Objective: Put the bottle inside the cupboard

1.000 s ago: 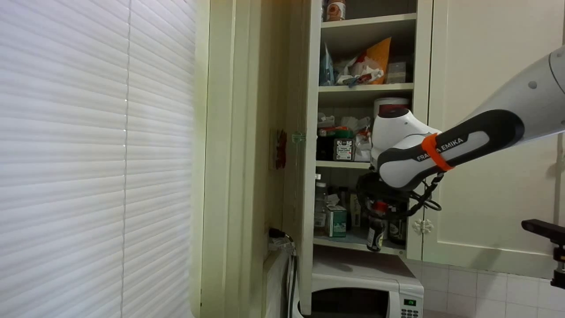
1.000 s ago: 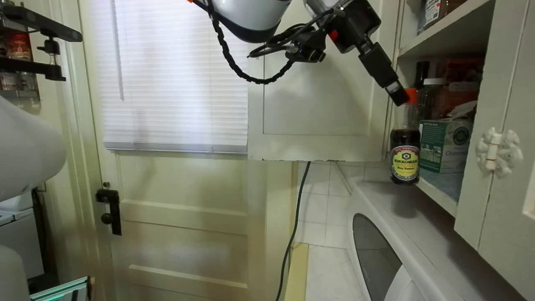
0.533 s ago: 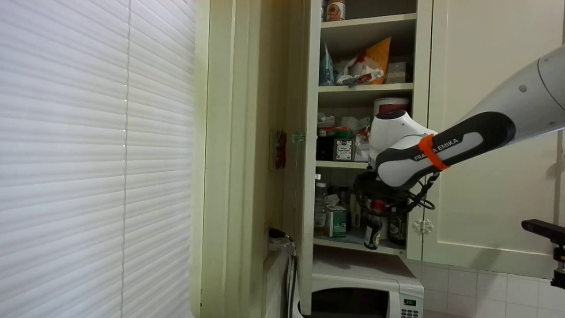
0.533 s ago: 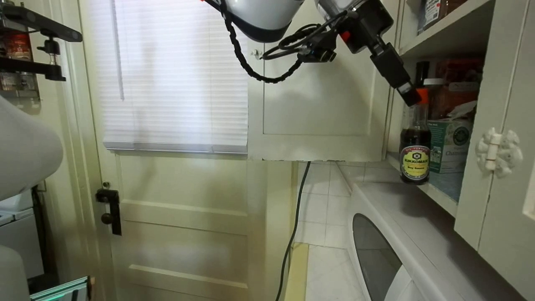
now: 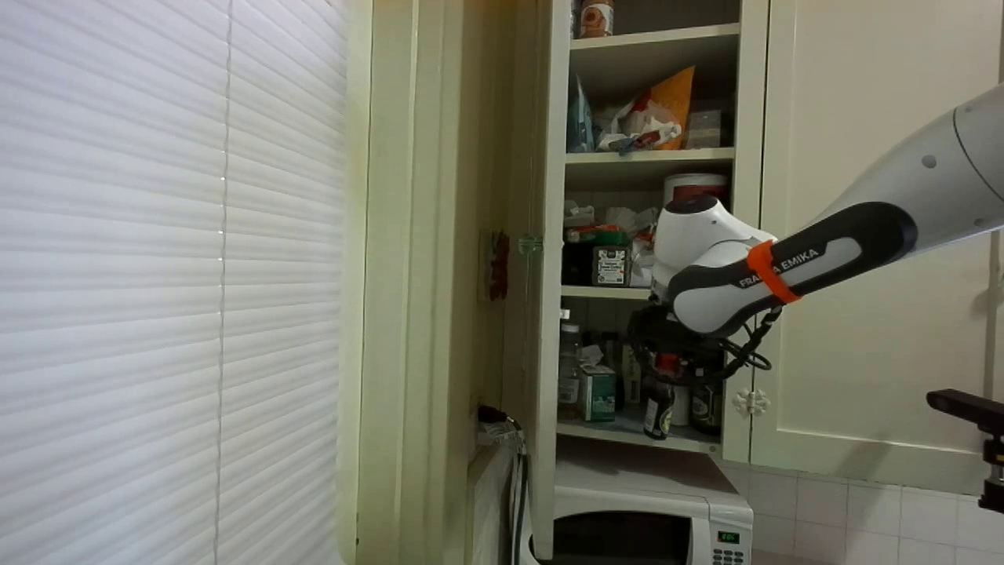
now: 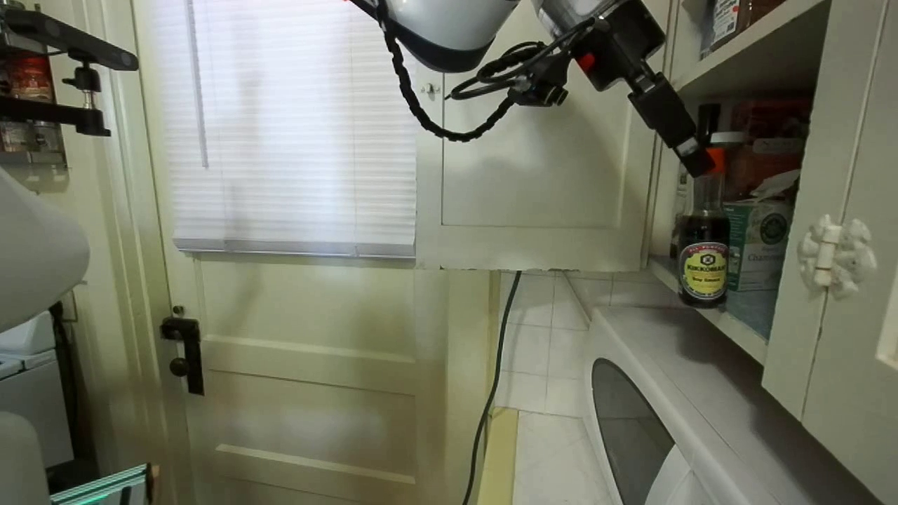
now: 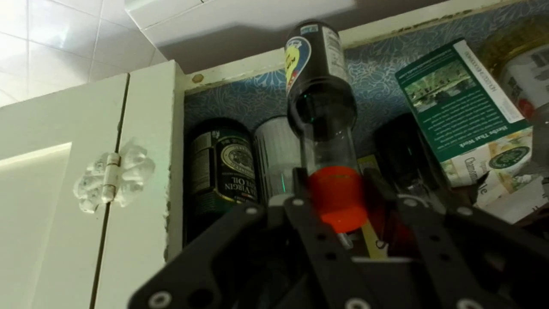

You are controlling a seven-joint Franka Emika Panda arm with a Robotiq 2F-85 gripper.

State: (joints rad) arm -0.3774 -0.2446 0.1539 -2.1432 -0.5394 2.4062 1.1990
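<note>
One Kikkoman soy sauce bottle is hanging slightly tilted from my tool, which is pinching it by the orange-red cap. In an exterior view I am reading KIKKOMAN and "Soy Sauce" on its yellow label; lettering on the red band above is looking too blurred for me. I am holding the bottle at the mouth of the open cream cupboard, its base overlapping the pale front edge of the blue-patterned surface in the wrist view; I am failing to tell whether they are touching. To either side of it, a dark green container is showing VIRGIN and OIL, and a green-and-white box is displaying "Herbs That Work" and the letters "Chamom". Along my arm, FRANKA EMIKA is running in white, an orange band crossing the first word. Under the cupboard, a white microwave is glowing with green digits that I am not resolving.
</note>
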